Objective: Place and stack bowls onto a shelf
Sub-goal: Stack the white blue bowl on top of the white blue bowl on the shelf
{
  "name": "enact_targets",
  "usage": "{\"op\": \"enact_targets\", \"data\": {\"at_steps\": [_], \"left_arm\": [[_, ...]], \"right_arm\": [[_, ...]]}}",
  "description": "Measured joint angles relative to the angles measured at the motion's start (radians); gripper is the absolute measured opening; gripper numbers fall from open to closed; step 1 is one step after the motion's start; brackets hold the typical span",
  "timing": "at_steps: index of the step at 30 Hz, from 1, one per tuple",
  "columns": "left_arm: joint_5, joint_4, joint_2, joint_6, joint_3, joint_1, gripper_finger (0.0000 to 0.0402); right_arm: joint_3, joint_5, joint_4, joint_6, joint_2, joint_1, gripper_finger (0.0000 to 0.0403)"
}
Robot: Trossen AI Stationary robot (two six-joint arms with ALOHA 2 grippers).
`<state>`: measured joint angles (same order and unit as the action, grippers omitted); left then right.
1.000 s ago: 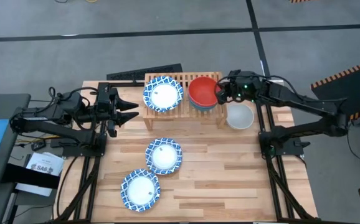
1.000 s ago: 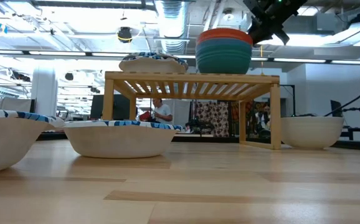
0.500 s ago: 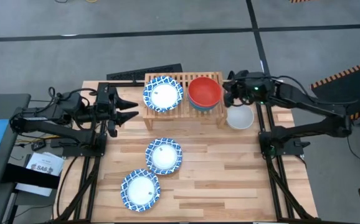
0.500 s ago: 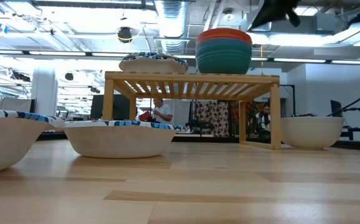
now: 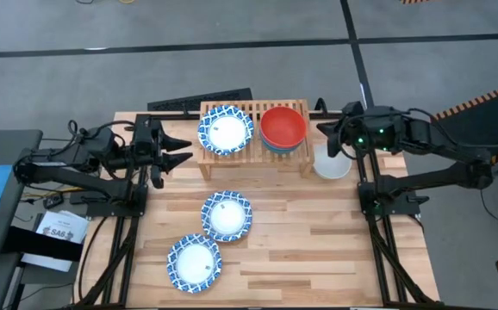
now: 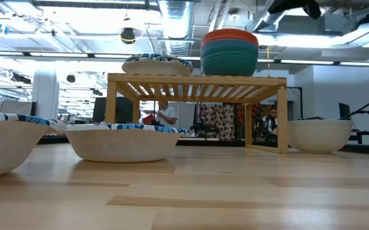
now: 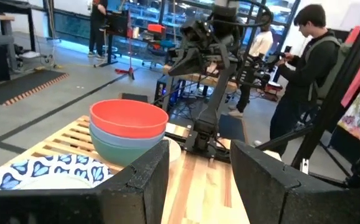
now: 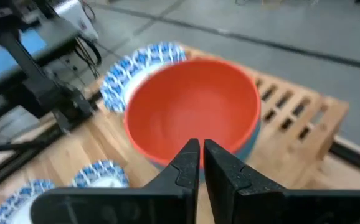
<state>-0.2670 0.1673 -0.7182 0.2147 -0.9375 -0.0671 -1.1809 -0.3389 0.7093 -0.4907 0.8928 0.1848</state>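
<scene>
Our right gripper (image 5: pixel 327 131) has pulled back off the red bowl (image 5: pixel 283 126), fingers nearly closed and empty. Red now tops the stack on the shelf (image 5: pixel 253 110). White bowl (image 5: pixel 330 163) next. Left gripper (image 5: pixel 177 153) open, idle.

Your plank worktop (image 5: pixel 318 232) stands on a grey concrete floor (image 5: pixel 232 69) crossed by dark lines. Ceiling ducts (image 6: pixel 178 16) and strip lights (image 6: pixel 57 56) run overhead. A person with a backpack (image 7: pixel 304 68) stands behind you; black-and-orange hazard tape (image 5: pixel 482 103) lies at the right.
</scene>
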Motion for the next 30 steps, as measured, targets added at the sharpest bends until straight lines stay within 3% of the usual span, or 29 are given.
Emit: {"op": "enact_targets", "data": {"at_steps": [8,19,22,30], "left_arm": [[0.058,0.173,-0.129,0.051,-0.001,-0.131,0.0155],[0.019,0.694,-0.408,0.744,-0.001,-0.226,0.0155],[0.020,0.714,-0.512,0.816,0.000,-0.229,0.0155],[0.125,0.567,-0.702,0.872,0.027,-0.207,0.0155]], "right_arm": [[0.000,0.000,0.147,-0.077,0.013,-0.033,0.0078],[0.000,-0.001,0.192,-0.087,0.031,-0.062,0.0103],[0.000,-0.002,0.204,-0.087,0.029,-0.059,0.0103],[0.000,-0.002,0.225,-0.086,0.030,-0.059,0.0103]]}}
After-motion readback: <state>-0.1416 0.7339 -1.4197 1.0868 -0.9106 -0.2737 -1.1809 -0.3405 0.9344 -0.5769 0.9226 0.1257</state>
